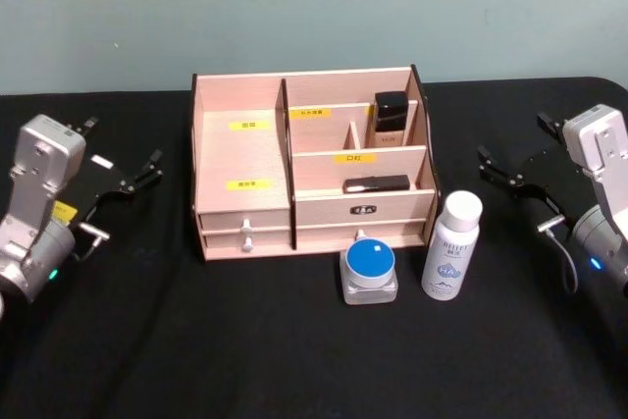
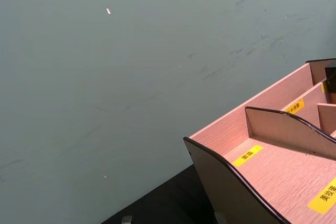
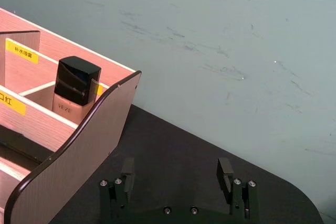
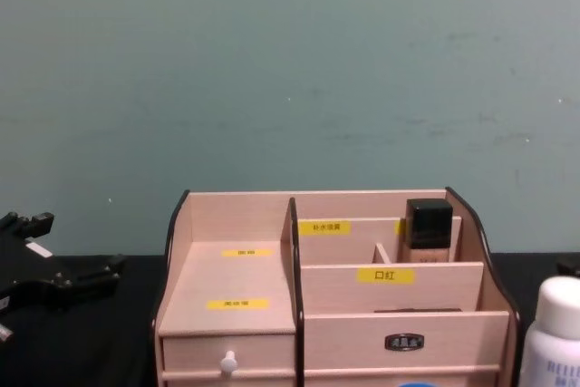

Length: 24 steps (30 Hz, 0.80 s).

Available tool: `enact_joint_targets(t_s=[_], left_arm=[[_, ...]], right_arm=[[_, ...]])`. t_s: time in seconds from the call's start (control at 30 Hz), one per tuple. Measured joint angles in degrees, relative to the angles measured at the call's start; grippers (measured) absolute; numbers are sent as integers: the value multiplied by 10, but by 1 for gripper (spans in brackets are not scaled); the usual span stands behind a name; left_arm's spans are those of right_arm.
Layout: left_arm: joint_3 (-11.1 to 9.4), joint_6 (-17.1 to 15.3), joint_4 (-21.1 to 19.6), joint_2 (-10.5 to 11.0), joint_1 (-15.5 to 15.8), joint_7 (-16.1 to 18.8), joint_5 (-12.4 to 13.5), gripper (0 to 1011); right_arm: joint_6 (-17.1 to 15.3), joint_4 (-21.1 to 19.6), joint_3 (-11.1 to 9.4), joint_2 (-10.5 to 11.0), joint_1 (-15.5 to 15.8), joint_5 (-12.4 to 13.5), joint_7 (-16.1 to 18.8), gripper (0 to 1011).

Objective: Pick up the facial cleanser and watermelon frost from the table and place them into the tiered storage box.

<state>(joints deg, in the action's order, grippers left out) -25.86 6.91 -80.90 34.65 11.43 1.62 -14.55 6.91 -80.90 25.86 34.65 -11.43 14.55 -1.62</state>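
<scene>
Watermelon frost (image 1: 369, 270): nearest thing on the black table (image 1: 196, 350), standing just in front of the tiered storage box (image 1: 242, 156), below its right-hand drawer. Squat frosted jar, flat bright blue lid facing up. Chest view catches its lid as a blue sliver at the bottom edge (image 4: 426, 384).

Facial cleanser (image 1: 451, 247): upright, just beside the jar on the robot's right, off the box's front right corner. Slim white bottle, rounded cap, blue lettering. Chest view cuts it off below the shoulder (image 4: 553, 333).

Box compartments: beige bottle with black cap (image 1: 390, 120) at rear right, seen close in the right wrist view (image 3: 76, 85); flat black item (image 1: 377, 183) one tier forward.

Left gripper (image 1: 149, 170): beside the box's left wall, fingers apart. Right gripper (image 1: 496, 172): mirrored on the right, prongs spread wide in its wrist view (image 3: 177, 167), holding nothing.
</scene>
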Motion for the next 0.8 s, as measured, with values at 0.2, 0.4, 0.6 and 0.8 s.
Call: enact_joint_targets(t_s=[0.2, 0.4, 0.6, 0.8], left_arm=[[0, 0, 0, 0, 0, 0, 0, 1010], [0, 0, 0, 0, 0, 0, 0, 1010], [0, 0, 0, 0, 0, 0, 0, 1010], [0, 0, 0, 0, 0, 0, 0, 1010]], right_arm=[[0, 0, 0, 0, 0, 0, 0, 1002], [0, 0, 0, 0, 0, 0, 0, 1002], [0, 0, 0, 0, 0, 0, 0, 1002], [0, 0, 0, 0, 0, 0, 0, 1002]])
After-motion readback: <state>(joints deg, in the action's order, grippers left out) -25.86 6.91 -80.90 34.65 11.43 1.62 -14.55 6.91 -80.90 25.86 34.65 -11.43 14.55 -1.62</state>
